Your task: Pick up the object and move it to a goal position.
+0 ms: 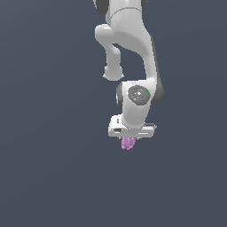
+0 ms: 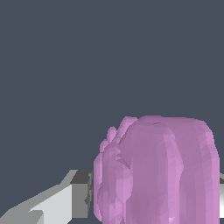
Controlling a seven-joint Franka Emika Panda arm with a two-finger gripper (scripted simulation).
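Observation:
The object (image 1: 128, 143) is a small pink-purple lumpy thing with ridges. In the exterior view it sticks out just under the white hand of my gripper (image 1: 129, 139). In the wrist view the object (image 2: 157, 170) fills the space between the two fingers of the gripper (image 2: 155, 199). One grey-white finger (image 2: 65, 201) presses against its side. Only a sliver of the other finger shows at the picture's edge. The gripper is shut on the object. I cannot tell whether the object is lifted off the surface. No goal marker shows in either view.
The white arm (image 1: 133, 44) reaches in from the top of the exterior view. A plain dark grey-blue surface (image 1: 44, 155) lies all around, with no other objects or edges in view.

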